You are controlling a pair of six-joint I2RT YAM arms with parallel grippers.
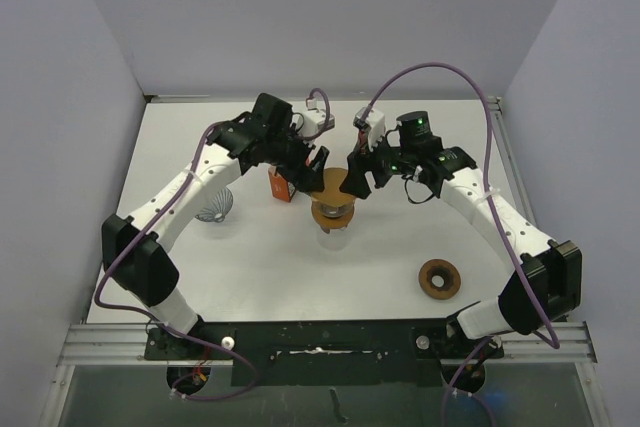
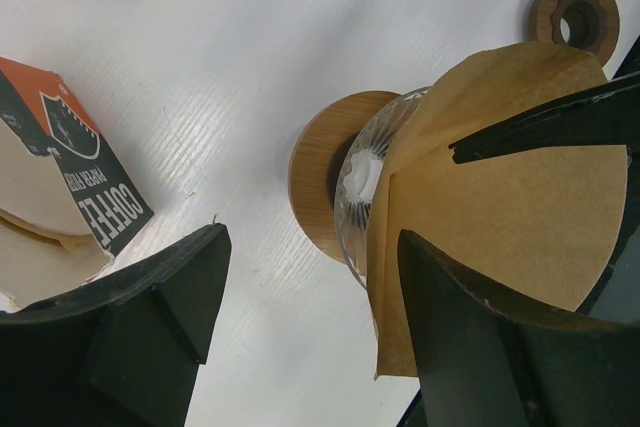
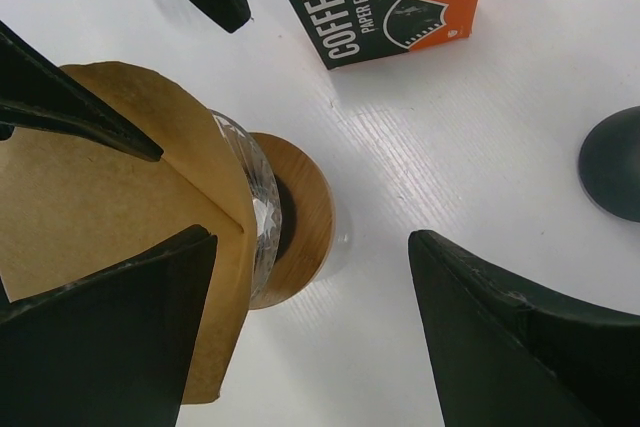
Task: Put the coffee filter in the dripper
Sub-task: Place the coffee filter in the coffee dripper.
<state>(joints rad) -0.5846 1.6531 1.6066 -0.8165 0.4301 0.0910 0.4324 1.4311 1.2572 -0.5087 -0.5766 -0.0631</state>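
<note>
White table (image 1: 250, 267), lilac walls (image 1: 330, 17), left gripper (image 2: 310, 235) and right gripper (image 3: 312, 235) released, flanking dripper (image 1: 333, 209)

Counter (image 1: 260, 267): white, matte, with a fine straight grain in the wrist views. Plain pale lavender-grey panels box it in on three sides: back wall (image 1: 330, 17), left wall (image 1: 60, 127), right wall (image 1: 600, 97). A ridged metal rail (image 1: 110, 344) runs along the near edge. Below it is a dark glossy strip (image 1: 100, 397), content unclear. Light even and diffuse; shadows soft, short.
</note>
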